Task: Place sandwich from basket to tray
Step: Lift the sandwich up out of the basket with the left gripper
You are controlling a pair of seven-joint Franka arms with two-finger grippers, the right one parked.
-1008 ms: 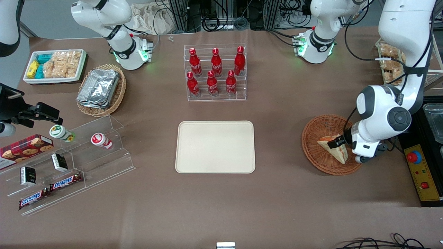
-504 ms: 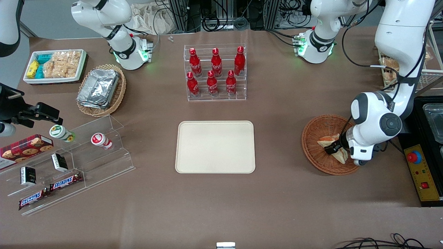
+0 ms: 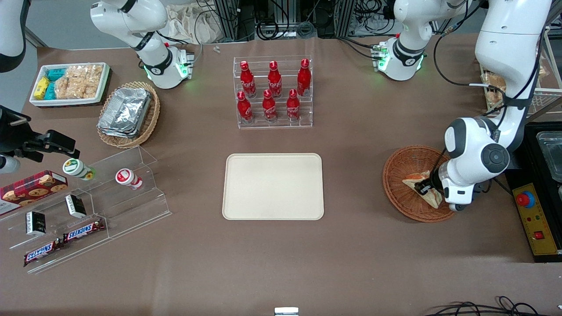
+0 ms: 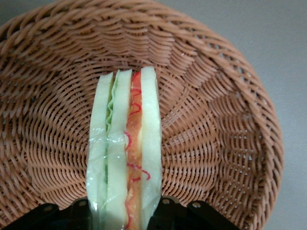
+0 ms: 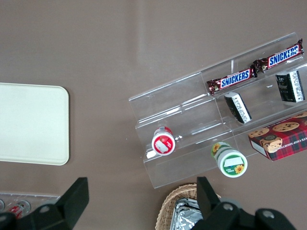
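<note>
left wrist view and front view both show the end effector (image 4: 125,211) closing on the sandwich (image 4: 125,153) inside the basket (image 4: 216,120).

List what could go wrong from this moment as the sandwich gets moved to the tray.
1. The end effector sits low in the basket, straddling the sandwich, which stands on edge. Its layers could shear apart if squeezed unevenly.
2. Its clear wrap looks slick, so it might slip when lifted.
3. Lifting at a slant may catch the basket's raised rim and drag it. The tray lies in the middle of the table, so the carry is moderate.
</note>
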